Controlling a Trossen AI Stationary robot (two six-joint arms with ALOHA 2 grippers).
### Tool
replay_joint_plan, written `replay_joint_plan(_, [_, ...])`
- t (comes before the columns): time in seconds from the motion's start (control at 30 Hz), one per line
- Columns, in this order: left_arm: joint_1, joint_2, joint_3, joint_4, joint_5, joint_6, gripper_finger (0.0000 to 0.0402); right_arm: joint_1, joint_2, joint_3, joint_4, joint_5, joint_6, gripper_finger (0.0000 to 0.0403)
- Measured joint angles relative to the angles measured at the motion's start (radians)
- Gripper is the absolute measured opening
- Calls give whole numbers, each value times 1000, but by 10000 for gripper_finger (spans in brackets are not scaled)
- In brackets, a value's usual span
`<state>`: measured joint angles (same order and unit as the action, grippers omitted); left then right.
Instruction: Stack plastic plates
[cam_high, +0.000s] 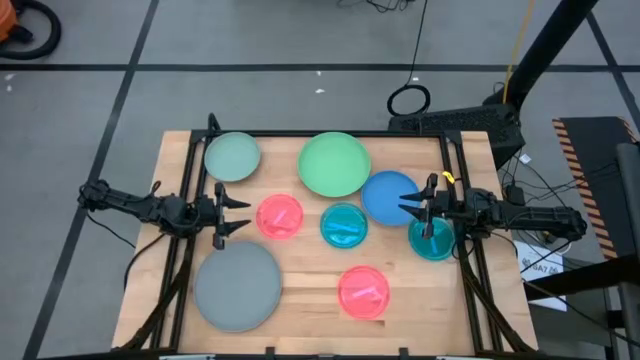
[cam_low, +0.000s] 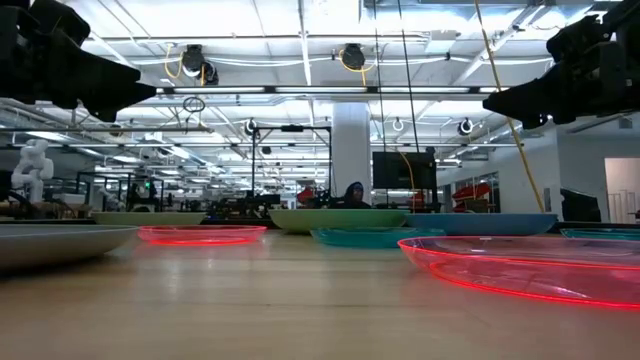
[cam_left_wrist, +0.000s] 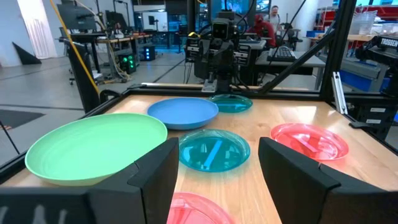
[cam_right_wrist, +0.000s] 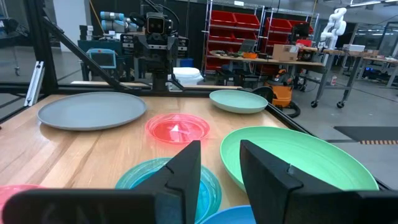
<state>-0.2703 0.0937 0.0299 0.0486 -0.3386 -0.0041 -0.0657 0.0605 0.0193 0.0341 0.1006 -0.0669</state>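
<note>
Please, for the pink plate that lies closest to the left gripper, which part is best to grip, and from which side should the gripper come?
Probably its raised rim, on the edge facing the left gripper. That pink plate lies flat and alone on the table, so only its shallow rim gives the fingers something to pinch. The gripper is open, beside that edge; a low approach from there avoids the teal plate beyond.

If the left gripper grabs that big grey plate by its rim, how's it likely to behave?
The large grey plate looks thin and shallow, so probably light, perhaps flexing slightly. Its low rim lies almost flat on the table, so it may slide before the left gripper gets a finger under it. Unlikely to tip.
</note>
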Motion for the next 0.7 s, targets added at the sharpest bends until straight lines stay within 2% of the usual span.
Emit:
replay_joint_plan(0.43, [0,0,0,13,0,-5,228,0,0,0,3,0,0,105])
replay_joint_plan(0.63, [0,0,0,226,0,-48,228,0,0,0,23,28,0,105])
replay_joint_plan(0.7, [3,0,0,333,-1,-8,228,0,0,0,29,31,0,105])
